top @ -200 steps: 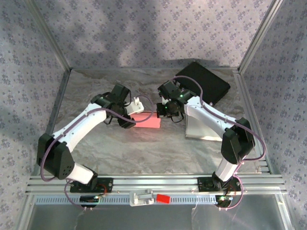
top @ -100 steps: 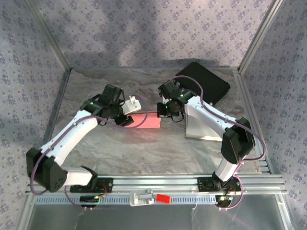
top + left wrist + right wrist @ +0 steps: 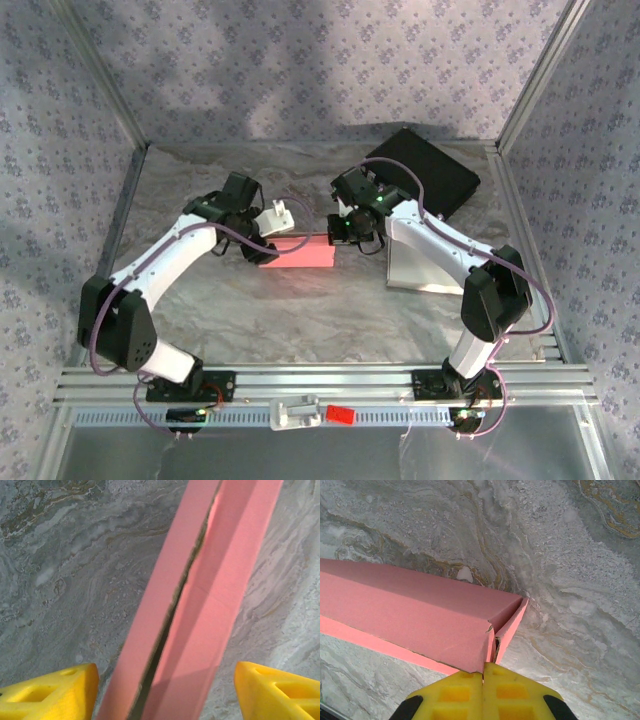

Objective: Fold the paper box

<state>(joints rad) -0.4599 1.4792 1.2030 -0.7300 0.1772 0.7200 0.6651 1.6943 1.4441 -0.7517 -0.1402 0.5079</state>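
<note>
The pink paper box (image 3: pixel 303 253) lies partly folded on the marbled table (image 3: pixel 300 320), a long flat tube with a dark seam along it (image 3: pixel 200 605). My left gripper (image 3: pixel 263 246) stands open over the box's left end, one yellow fingertip (image 3: pixel 55 692) on each side of it and not touching (image 3: pixel 167 692). At the box's right end, my right gripper (image 3: pixel 338 232) is shut on the end flap, the yellow fingers (image 3: pixel 465 695) pressed together at the corner (image 3: pixel 483 672). The box's upper panel (image 3: pixel 420 620) slopes away to the left in the right wrist view.
A black case (image 3: pixel 425 172) lies at the back right. A pale grey sheet (image 3: pixel 425 262) rests under the right arm. Metal frame posts and patterned walls enclose the table; an aluminium rail (image 3: pixel 320 380) runs along the near edge.
The left arm's elbow swung out to the left and came back, while its gripper stayed at the box's left end. The right arm and the box have not moved.
</note>
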